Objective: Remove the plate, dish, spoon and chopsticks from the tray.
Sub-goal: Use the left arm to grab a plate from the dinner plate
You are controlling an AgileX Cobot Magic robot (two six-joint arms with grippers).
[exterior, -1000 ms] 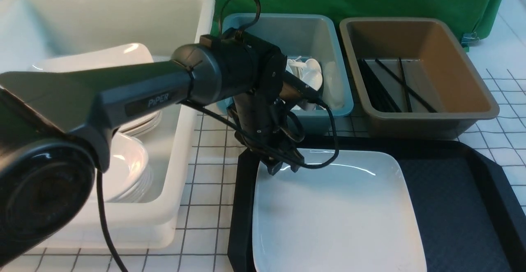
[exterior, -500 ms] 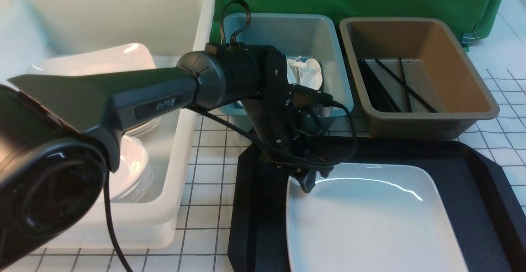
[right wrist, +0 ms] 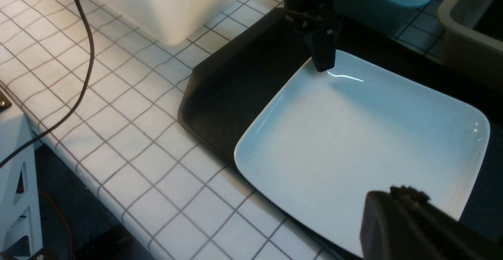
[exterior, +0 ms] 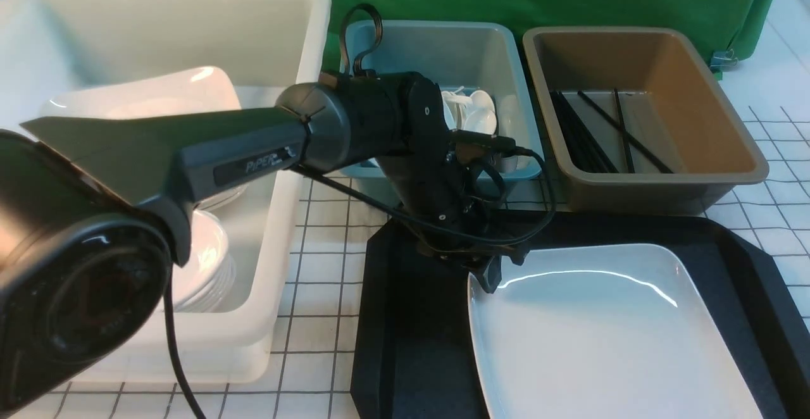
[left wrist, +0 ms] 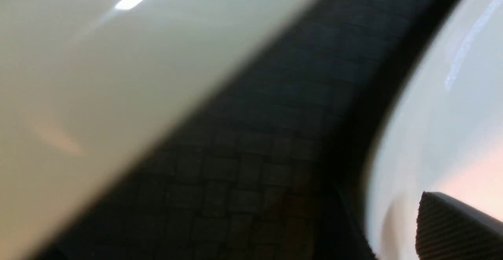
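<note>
I have the left gripper (exterior: 492, 276) down at the 10 o'clock corner of the plate (exterior: 607, 337). That corner is the nearest bit of rim the left arm can reach, and it stands clear of the tray (exterior: 411, 318) floor. The plate sits flat on the 3 o'clock half of the tray, leaving the 9 o'clock strip bare. It is the only piece of tableware I can see on the tray.

The rest looks sorted. The chopsticks (exterior: 591, 134) lie in the brown tub (exterior: 709, 109) at 1 o'clock, and the spoons (exterior: 479, 112) sit in the teal tub (exterior: 481, 45) at 12 o'clock. The white tub (exterior: 278, 229) at 9 o'clock holds a stack of small dishes (exterior: 196, 261) and some large plates. I take that tub to be where this plate belongs, which would explain why the left arm has the job.

From the left wrist, one ribbed finger (left wrist: 456, 228) hangs over the glossy inner face of the plate, right by the rim, with tray texture beside it. The other finger shows in the front view, close by the rim. It may be under the rim or just outside it. So I cannot tell whether the jaws are clamped on the rim or only straddling it. From the right wrist, the tip seems to touch the corner.

The right gripper (right wrist: 406, 197) is closed and empty, hovering above the plate's 4 o'clock edge and out of the left arm's way.
</note>
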